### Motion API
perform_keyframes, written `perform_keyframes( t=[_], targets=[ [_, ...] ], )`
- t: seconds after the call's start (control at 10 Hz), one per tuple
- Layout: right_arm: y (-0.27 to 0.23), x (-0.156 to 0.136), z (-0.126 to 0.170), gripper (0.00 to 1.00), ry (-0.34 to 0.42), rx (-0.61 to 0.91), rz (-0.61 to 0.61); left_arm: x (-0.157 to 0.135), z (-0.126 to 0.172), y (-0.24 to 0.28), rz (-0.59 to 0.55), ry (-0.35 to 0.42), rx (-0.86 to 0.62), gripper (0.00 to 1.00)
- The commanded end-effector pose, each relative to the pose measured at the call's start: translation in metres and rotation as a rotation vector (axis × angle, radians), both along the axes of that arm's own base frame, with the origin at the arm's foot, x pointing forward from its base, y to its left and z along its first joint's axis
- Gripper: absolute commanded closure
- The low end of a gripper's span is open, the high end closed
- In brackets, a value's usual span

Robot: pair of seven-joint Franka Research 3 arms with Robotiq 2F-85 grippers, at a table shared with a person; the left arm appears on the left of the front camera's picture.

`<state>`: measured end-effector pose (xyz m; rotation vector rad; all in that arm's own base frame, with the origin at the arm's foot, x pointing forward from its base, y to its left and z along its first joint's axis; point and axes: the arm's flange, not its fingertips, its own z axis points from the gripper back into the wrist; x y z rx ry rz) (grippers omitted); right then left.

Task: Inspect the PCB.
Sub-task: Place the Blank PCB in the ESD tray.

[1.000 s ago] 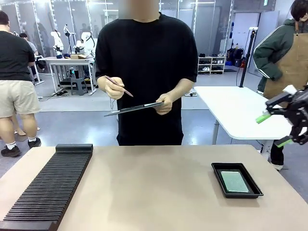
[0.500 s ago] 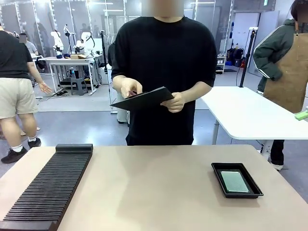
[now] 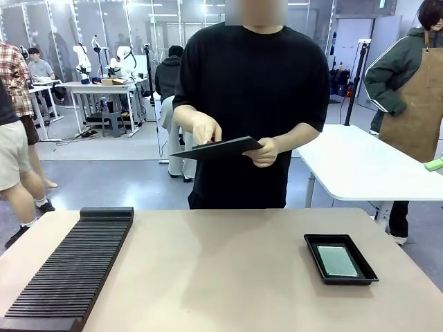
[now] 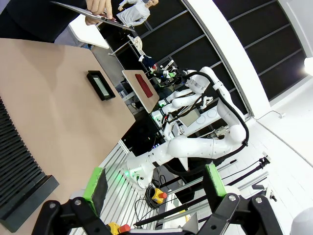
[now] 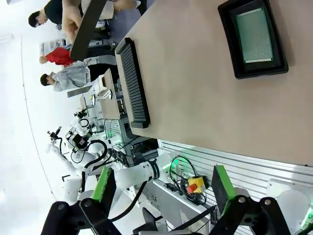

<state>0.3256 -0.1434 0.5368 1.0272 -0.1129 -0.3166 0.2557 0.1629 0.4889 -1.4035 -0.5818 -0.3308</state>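
The green PCB (image 3: pixel 337 261) lies flat in a black shallow tray (image 3: pixel 315 261) at the table's right side. From above, the PCB (image 5: pixel 254 35) shows in the tray (image 5: pixel 228 29) in the right wrist view, far below my right gripper (image 5: pixel 161 191), which is open and holds nothing. A green pad (image 3: pixel 435 164) of that gripper peeks in at the front view's right edge. My left gripper (image 4: pixel 155 183) is open too, high off the table, with the PCB (image 4: pixel 101 86) small and distant. Across the table a person holds a dark clipboard (image 3: pixel 225 147) in both hands.
A long black slotted rack (image 3: pixel 73 266) runs along the table's left side. The bare tan tabletop (image 3: pixel 221 277) lies between it and the tray. A white table (image 3: pixel 360 162) stands behind at the right, with other people farther off.
My right gripper has withdrawn to the right until just a green pad shows at the edge. The person has shifted right and lowered a hand onto the clipboard.
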Motion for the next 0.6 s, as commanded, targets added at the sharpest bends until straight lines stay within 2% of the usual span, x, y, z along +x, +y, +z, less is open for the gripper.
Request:
perform_keyframes(
  t=[0.0, 0.5],
  targets=[
    [-0.0033, -0.0007, 0.0027, 0.00, 0.014, -0.016, 0.012, 0.0005, 0.0054, 0.0017, -0.005, 0.009, -0.003, 0.00],
    [-0.0033, -0.0007, 0.0027, 0.00, 0.014, -0.016, 0.012, 0.0005, 0.0054, 0.0017, -0.005, 0.009, -0.003, 0.00]
  ],
)
